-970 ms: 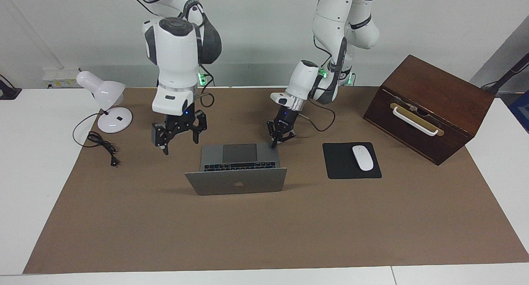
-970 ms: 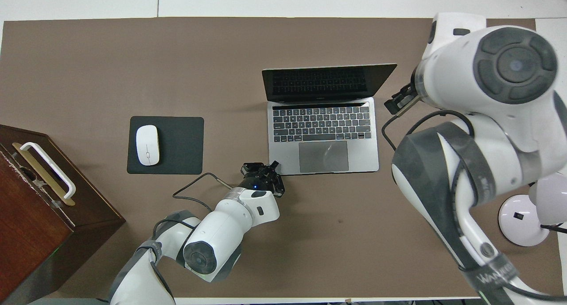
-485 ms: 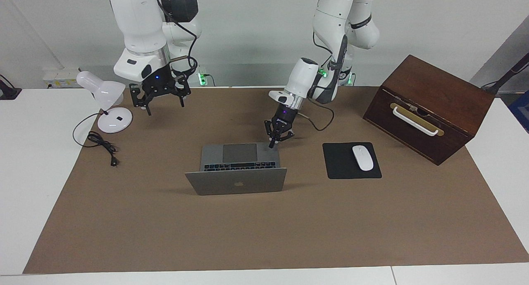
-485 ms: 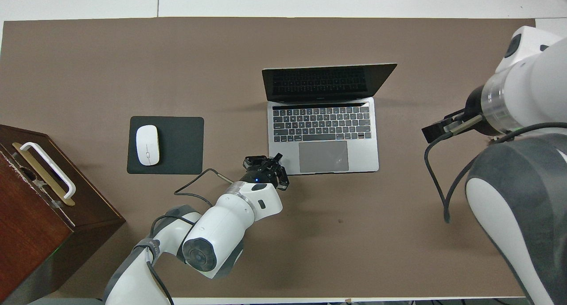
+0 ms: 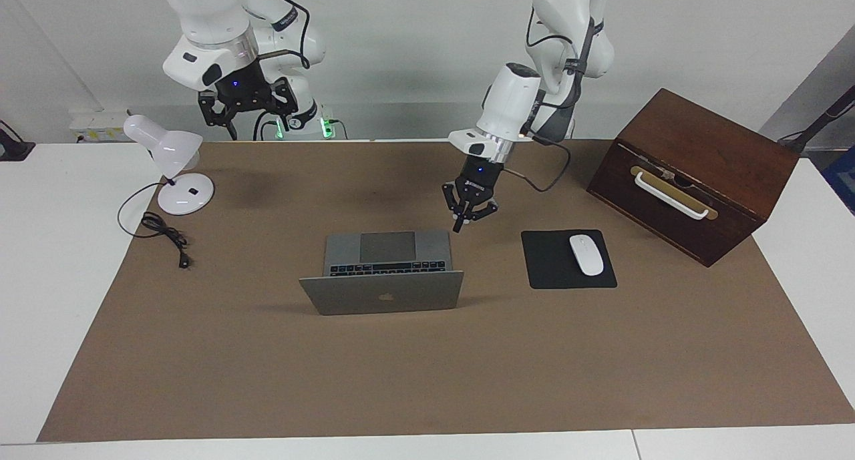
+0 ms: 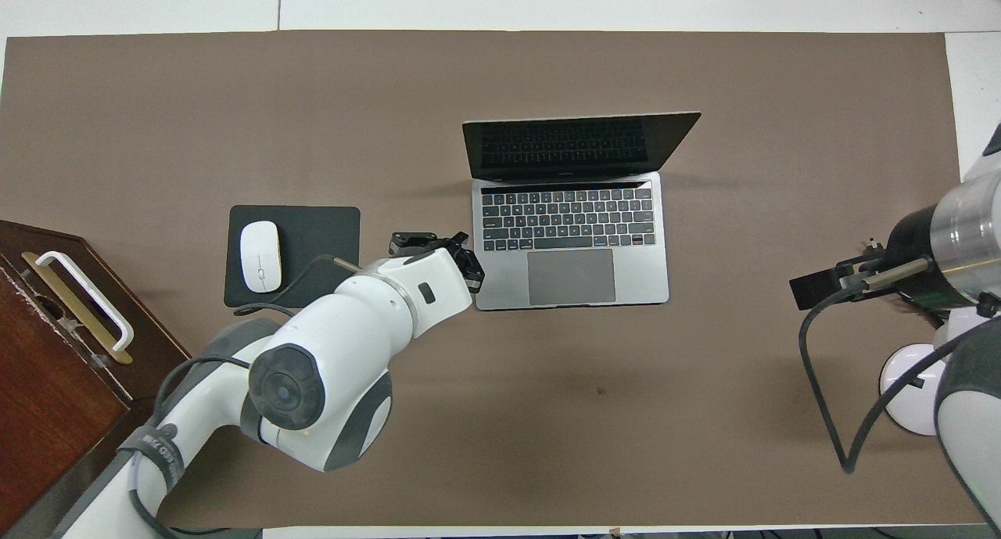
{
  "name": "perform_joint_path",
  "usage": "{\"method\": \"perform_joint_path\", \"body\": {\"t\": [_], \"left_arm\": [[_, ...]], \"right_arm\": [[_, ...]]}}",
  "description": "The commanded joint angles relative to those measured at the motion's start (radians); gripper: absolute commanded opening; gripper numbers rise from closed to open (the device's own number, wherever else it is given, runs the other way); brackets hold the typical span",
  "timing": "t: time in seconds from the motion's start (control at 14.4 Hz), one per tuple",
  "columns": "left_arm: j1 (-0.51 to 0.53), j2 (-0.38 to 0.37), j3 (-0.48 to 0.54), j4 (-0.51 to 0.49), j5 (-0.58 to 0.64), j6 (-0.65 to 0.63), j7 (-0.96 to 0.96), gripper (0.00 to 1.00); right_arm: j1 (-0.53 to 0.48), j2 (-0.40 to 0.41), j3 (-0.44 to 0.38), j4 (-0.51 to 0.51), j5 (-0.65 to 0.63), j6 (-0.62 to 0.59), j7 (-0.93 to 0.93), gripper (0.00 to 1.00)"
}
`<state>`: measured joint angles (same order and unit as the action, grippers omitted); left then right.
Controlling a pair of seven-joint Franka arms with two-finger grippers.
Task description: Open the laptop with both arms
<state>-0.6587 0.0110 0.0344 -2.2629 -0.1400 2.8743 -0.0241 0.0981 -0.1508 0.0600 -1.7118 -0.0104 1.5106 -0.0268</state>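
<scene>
Both hands have lifted away: our left hand (image 5: 469, 213) hangs open and empty beside the laptop (image 5: 384, 273), right hand (image 5: 244, 106) open near the lamp (image 5: 170, 166); laptop stands open, task looks finished

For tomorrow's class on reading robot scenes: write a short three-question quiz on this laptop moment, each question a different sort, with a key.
1. True or false: the laptop is shut.
2. The left gripper hangs over: A) the keyboard B) the brown mat beside the laptop C) the mouse
3. Fill in: the right gripper is raised near the white ____.

Key
1. False; the lid stands up and the keys show.
2. B; it touches nothing.
3. Lamp.
</scene>
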Motion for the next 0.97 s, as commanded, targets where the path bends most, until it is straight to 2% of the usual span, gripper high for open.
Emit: {"method": "perform_joint_path", "body": {"t": [0.0, 0.14, 0.42, 0.69, 0.76, 0.83, 0.9], "left_arm": [[0.069, -0.055, -0.004, 0.061, -0.006, -0.171, -0.007, 0.0], [0.144, -0.091, -0.004, 0.147, -0.006, -0.361, 0.006, 0.0], [0.284, -0.094, -0.004, 0.339, 0.005, -0.688, 0.024, 0.0], [0.421, -0.112, -0.001, 0.414, 0.014, -0.884, 0.095, 0.0], [0.457, -0.117, -0.001, 0.433, 0.037, -0.923, 0.096, 0.14], [0.484, -0.118, -0.004, 0.456, 0.054, -0.969, 0.096, 0.49], [0.502, -0.117, -0.001, 0.482, 0.056, -1.013, 0.095, 0.99]], "right_arm": [[-0.031, 0.011, 0.001, -0.031, 0.027, 0.048, 0.095, 1.0], [-0.041, 0.042, 0.001, -0.029, 0.027, 0.072, 0.119, 1.0], [-0.038, 0.037, 0.009, -0.023, 0.029, 0.051, 0.122, 1.0], [-0.037, 0.039, -0.003, -0.017, 0.035, 0.05, 0.123, 1.0], [-0.037, 0.037, -0.003, -0.014, 0.035, 0.048, 0.131, 1.0], [-0.037, 0.042, -0.009, -0.002, 0.043, 0.036, 0.145, 1.0], [-0.037, 0.042, -0.047, 0.03, 0.087, 0.005, 0.156, 1.0]]}}
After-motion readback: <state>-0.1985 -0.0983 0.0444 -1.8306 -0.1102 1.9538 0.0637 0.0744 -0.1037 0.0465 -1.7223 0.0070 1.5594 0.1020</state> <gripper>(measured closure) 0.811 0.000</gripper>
